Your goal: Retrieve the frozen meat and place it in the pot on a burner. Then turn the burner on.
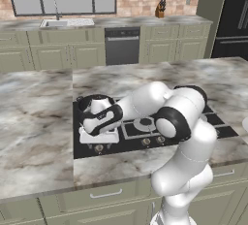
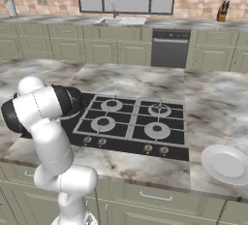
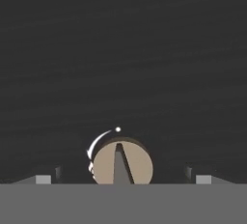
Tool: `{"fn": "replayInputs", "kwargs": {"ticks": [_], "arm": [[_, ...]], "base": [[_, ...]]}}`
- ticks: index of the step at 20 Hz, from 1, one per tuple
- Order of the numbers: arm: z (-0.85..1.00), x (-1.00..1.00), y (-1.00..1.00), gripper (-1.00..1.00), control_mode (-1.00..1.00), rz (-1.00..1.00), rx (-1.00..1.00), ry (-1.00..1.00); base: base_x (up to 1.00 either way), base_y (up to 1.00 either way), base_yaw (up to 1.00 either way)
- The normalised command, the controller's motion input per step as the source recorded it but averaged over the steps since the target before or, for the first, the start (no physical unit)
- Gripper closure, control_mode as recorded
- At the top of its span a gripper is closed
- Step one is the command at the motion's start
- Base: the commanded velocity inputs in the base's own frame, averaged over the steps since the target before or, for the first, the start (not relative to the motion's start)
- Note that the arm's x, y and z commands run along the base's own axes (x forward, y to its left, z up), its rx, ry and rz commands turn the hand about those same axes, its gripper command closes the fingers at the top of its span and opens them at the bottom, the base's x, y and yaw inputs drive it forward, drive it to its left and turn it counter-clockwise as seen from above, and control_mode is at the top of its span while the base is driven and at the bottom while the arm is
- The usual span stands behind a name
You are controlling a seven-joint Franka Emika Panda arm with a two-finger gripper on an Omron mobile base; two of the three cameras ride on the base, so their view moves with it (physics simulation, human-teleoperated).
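Hand view looks straight down at a tan stove knob (image 3: pixel 122 164) with a dark pointer, centred between the tips of the gripper (image 3: pixel 123 178), whose jaws stand wide apart and hold nothing. From the left base view the gripper (image 1: pixel 99 134) hangs over the cooktop's (image 1: pixel 223 124) front-left knob row. No pot can be seen on the cooktop.
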Motion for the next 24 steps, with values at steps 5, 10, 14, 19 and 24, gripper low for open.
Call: {"fn": "replayInputs", "kwargs": {"ticks": [5,10,14,19,24], "arm": [[-0.12,0.00,0.00,-1.00,-1.00,0.00,0.00,0.01],[-0.07,0.00,0.00,1.00,-1.00,0.00,0.00,0.02],[0.00,0.00,0.00,1.00,-1.00,0.00,0.00,0.02],[-0.07,0.00,0.01,1.00,-1.00,0.00,0.00,-0.03],[-0.13,-0.01,0.04,1.00,-1.00,0.05,-0.01,-0.03]], "base": [[0.00,0.00,0.00],[0.00,0.00,0.00],[0.00,0.00,0.00],[0.00,0.00,0.00],[0.00,0.00,0.00]]}}
